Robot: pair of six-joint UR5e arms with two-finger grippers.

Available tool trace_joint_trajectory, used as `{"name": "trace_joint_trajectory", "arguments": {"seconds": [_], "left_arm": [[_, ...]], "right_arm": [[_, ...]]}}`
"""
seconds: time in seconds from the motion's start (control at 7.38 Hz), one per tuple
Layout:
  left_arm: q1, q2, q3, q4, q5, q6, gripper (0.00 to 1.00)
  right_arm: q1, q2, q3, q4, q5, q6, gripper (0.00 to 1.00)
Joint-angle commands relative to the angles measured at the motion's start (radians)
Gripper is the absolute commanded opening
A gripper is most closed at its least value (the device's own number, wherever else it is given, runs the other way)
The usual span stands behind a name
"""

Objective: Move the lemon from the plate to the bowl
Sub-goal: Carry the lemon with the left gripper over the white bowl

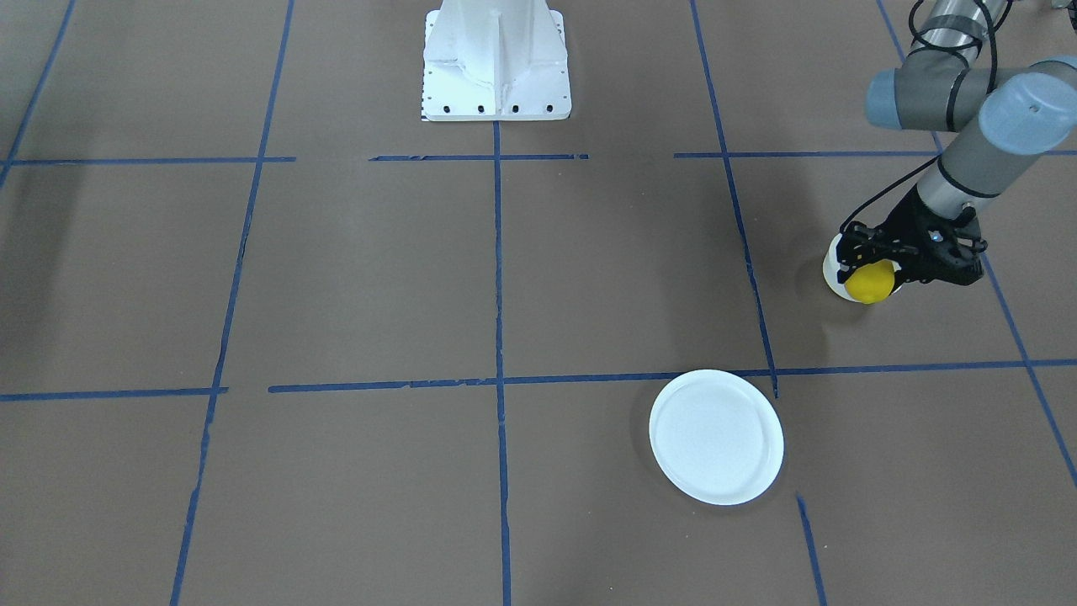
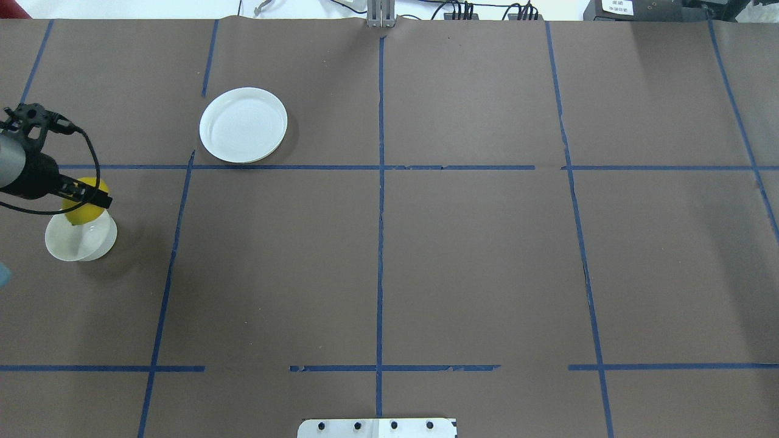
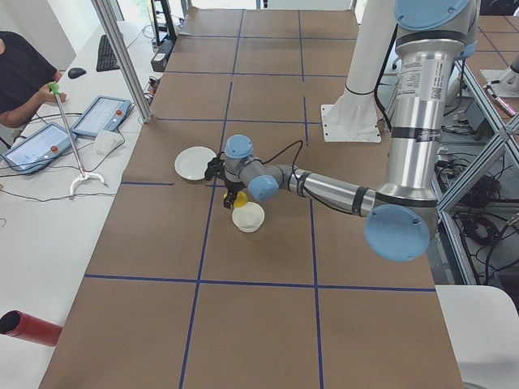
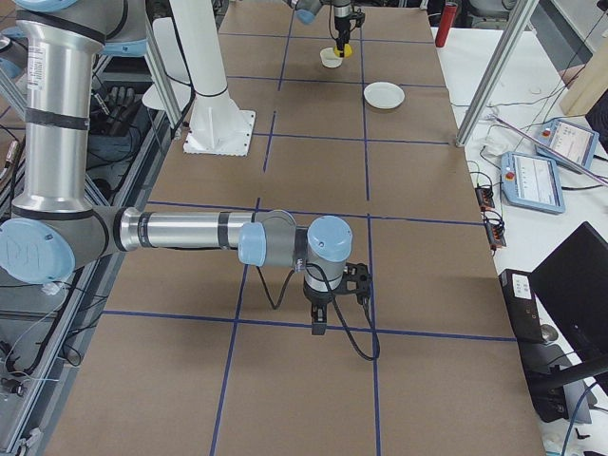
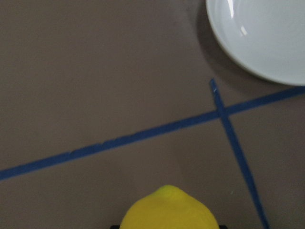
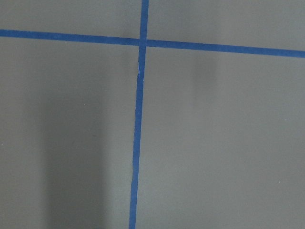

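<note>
My left gripper (image 1: 872, 271) is shut on the yellow lemon (image 1: 869, 283) and holds it just over the far rim of the small white bowl (image 2: 78, 241). The lemon's tip fills the bottom of the left wrist view (image 5: 169, 210). The flat white plate (image 2: 243, 125) lies empty on the table, apart from the bowl; its edge shows in the left wrist view (image 5: 262, 38). My right gripper (image 4: 319, 321) shows only in the exterior right view, low over bare table far from these things, and I cannot tell whether it is open or shut.
Brown paper with blue tape lines covers the table (image 2: 462, 255). The robot's white base (image 1: 496, 63) stands at the table's near side. An operator (image 3: 20, 77) sits with tablets beyond the table's far edge.
</note>
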Motion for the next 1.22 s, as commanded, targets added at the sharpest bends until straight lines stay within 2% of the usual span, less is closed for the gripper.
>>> {"name": "trace_joint_trajectory", "arguments": {"seconds": [0.0,0.81,0.95,1.08], "left_arm": [[0.007,0.071,-0.070,0.007,0.027,0.007,0.00],[0.056,0.059,-0.007,-0.001,0.028,-0.020,0.01],[0.058,0.050,-0.003,-0.001,0.028,-0.020,0.07],[0.058,0.048,-0.001,-0.001,0.028,-0.014,0.25]], "right_arm": [[0.000,0.000,0.000,0.000,0.000,0.000,1.00],[0.000,0.000,0.000,0.000,0.000,0.000,1.00],[0.000,0.000,0.000,0.000,0.000,0.000,1.00],[0.000,0.000,0.000,0.000,0.000,0.000,1.00]]}}
